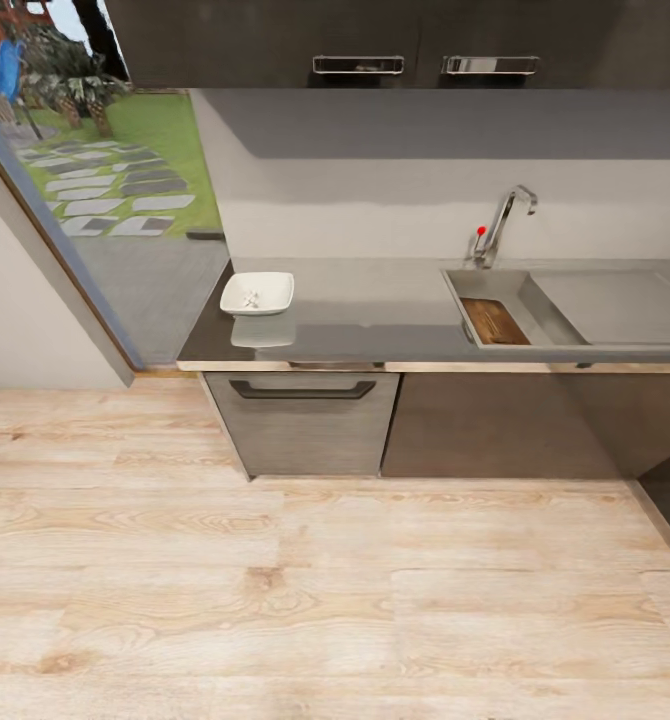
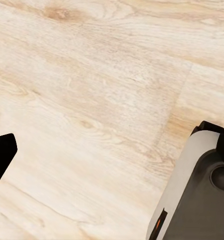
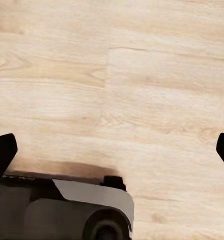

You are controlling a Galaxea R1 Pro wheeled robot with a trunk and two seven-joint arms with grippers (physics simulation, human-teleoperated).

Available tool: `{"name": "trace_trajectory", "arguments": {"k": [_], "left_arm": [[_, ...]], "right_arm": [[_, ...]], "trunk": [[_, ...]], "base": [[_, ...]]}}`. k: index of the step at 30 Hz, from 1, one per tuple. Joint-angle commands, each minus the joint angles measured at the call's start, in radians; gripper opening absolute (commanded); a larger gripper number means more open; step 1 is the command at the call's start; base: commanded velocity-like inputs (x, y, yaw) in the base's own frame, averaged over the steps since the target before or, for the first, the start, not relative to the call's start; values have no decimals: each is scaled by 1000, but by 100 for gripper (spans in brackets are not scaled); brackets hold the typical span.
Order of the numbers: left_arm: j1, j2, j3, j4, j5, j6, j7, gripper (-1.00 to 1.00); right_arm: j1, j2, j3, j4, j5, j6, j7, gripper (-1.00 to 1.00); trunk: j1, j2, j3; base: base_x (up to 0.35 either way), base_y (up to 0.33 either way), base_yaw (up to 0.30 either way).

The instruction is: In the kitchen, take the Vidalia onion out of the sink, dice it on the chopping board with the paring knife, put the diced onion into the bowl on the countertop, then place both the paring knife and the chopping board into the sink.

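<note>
- Spreading across the lower half of the head view, the pale wood-plank floor (image 1: pixel 335 560) lies in front of grey cabinets (image 1: pixel 395 425).
- The countertop (image 1: pixel 365 315) is a smooth grey reflective surface with a light front edge.
- The sink (image 1: pixel 565 305) is set into its right part: a steel basin, a flat drainboard cut off by the frame edge, and a curved chrome tap (image 1: pixel 505 220) with a red knob.
- The chopping board (image 1: pixel 493 322), brown wood, lies inside the basin; its near end is hidden by the rim.
- The bowl (image 1: pixel 257 293), white and square, sits on the surface near its left end, holding small pale bits too small to identify.
- The left gripper (image 2: pixel 1 155) shows one dark fingertip over the floor beside the robot's base (image 2: pixel 197 195); I cannot tell its jaws' state.
- The right gripper (image 3: pixel 112 150) has both tips at opposite frame edges, jaws spread wide and empty.
</note>
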Motion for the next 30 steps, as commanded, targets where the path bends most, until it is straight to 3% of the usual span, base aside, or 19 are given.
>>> {"name": "trace_trajectory", "arguments": {"k": [1, 5, 8, 11, 17, 30], "left_arm": [[-2, 0, 7, 4, -3, -7, -2, 100], [-2, -10, 7, 2, -8, -7, -6, 100], [-2, -16, 10, -25, -9, -7, -7, 100], [-2, -29, 7, -95, -12, -8, -10, 100], [-2, -54, -37, -136, -16, -16, -13, 100], [-2, -39, -44, -135, -13, -16, -12, 100]], "right_arm": [[14, 12, -6, -1, 36, -22, -14, 100], [36, 29, -12, -13, 78, -18, -76, 100], [39, 49, -14, -101, 81, 88, -172, 100], [40, 77, -12, -186, 81, 179, -205, 100], [40, 93, -8, -190, 83, 95, -132, 100], [40, 92, -11, -169, 80, 80, -121, 100]], "trunk": [[1, -2, -1], [1, -2, -1], [1, -2, -1], [1, -2, -1], [1, -2, -1], [1, -2, -1]], "base": [[0, 0, 0], [0, 0, 0], [0, 0, 0], [0, 0, 0], [0, 0, 0], [0, 0, 0]]}}
